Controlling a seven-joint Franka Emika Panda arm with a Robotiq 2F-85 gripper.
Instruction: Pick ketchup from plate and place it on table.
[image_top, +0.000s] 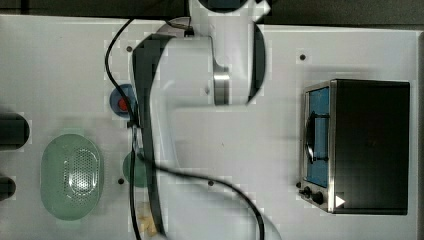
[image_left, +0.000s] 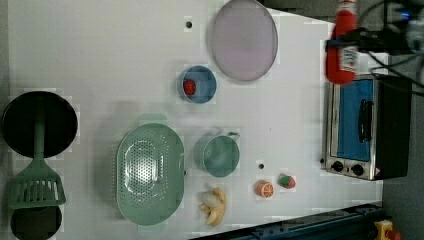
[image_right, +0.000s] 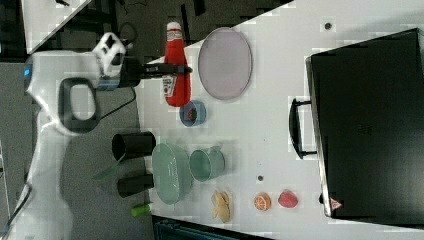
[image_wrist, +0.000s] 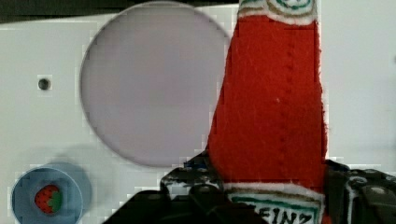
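The table (image_left: 125, 60) is a broad white top with a few dark holes, and it carries everything else, so there is plenty of bare surface to set something down. On the right view's right stands a dark toaster oven (image_right: 370, 125); in the left view its blue door faces the table.

The plate (image_left: 244, 39), wide, round and pale pink-lavender, lies flat and bare near the top of the left view, just above the small blue dish (image_left: 197, 84) with a strawberry (image_left: 189, 87) in it. The plate being bare fits the job: its load has already been lifted off.

The ketchup (image_right: 175, 70) hangs in the air, clear of the plate, to the right view's left of it. The gripper (image_right: 167, 70) is clamped across its middle, one finger on each side, which I judge is what keeps it off the table. The next move would be to lower it onto bare tabletop.

The ketchup is a soft red bottle with a stitched seam, narrowing to a white cap, with a white label edged in green and brown.
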